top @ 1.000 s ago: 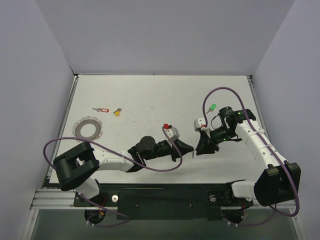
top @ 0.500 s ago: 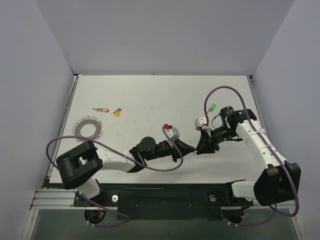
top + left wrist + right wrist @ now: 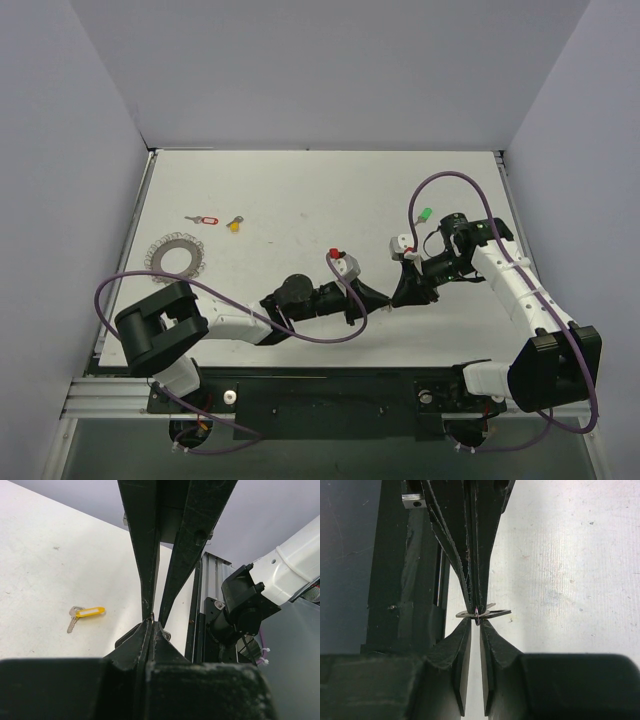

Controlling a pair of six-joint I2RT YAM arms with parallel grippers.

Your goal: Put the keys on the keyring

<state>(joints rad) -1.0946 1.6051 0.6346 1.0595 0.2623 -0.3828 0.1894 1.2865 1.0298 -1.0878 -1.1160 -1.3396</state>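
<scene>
Light, stiff and slippery, the small metal split ring wants pinching across its faces. It hangs above the tabletop point(image 3: 560, 555), seemingly clamped in the shut left hand point(image 3: 474, 606). The right hand point(image 3: 475, 624) meets it tip to tip, nearly closed, though I cannot tell whether it grips, and the silvery scalloped keyring point(image 3: 178, 256) lies well apart at the left.

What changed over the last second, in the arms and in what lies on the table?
The left arm eased rightward, so the left pincer, shut on a small metal split ring, now meets the right pincer tip to tip. The right arm barely shifted. Nothing was visibly let go. The keyring, the red-tagged key, the yellow-tagged key and the green-tagged key stayed put.
</scene>
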